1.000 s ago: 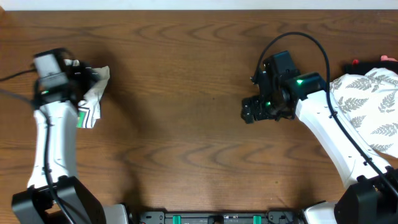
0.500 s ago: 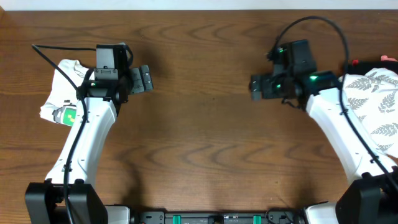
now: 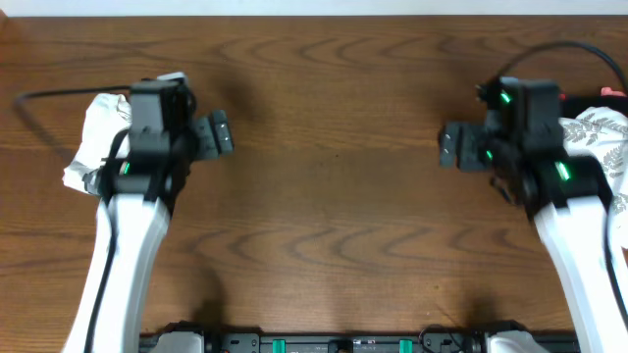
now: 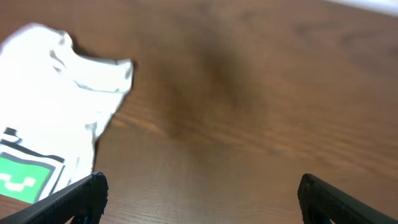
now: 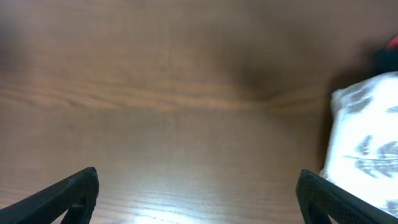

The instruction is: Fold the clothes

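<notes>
**Left arm.** The left end effector [image 3: 218, 133] stands with its jaws spread wide and carries nothing. In the left wrist view only bare table [image 3: 324, 196] shows between the two fingers [image 4: 74, 198].

**Task item.** The white T-shirt [image 3: 98, 132] lies loosely folded near the left edge of the table, partly hidden under the left arm in the overhead view. Its green-and-black pixel graphic [image 4: 18, 177] faces up. The shirt lies to the left of the left finger, outside the jaws. That finger does not touch the fabric.

**Right arm.** The right end effector [image 3: 449, 145] is likewise wide apart and carries nothing, positioned over bare wood on the right half of the table.

**Other items.** A white leaf-print cloth [image 3: 601, 127] lies at the right edge, beside the right arm. A small red object [image 3: 614, 92] sits just beyond it.
</notes>
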`<state>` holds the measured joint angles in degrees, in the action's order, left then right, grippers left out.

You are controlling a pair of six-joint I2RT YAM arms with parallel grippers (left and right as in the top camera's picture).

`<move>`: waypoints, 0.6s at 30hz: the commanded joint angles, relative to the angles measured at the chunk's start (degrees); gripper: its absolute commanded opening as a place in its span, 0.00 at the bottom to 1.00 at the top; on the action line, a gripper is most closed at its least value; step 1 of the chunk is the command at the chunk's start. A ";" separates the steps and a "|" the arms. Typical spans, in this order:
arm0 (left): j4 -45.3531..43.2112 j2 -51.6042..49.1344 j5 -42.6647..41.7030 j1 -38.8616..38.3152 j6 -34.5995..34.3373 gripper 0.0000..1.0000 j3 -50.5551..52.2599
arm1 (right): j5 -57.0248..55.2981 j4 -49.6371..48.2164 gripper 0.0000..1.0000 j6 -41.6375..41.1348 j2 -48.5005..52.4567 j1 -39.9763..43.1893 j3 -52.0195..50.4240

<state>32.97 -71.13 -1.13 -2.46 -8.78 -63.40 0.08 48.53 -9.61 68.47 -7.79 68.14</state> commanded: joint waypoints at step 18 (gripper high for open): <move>-1.44 30.08 -1.88 0.07 -4.20 0.98 25.27 | -2.19 3.96 0.99 -0.20 -42.23 -1.07 -26.62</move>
<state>30.48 -40.82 -3.84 -2.46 -12.23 -38.22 -2.44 51.00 -9.65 26.48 -8.40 42.17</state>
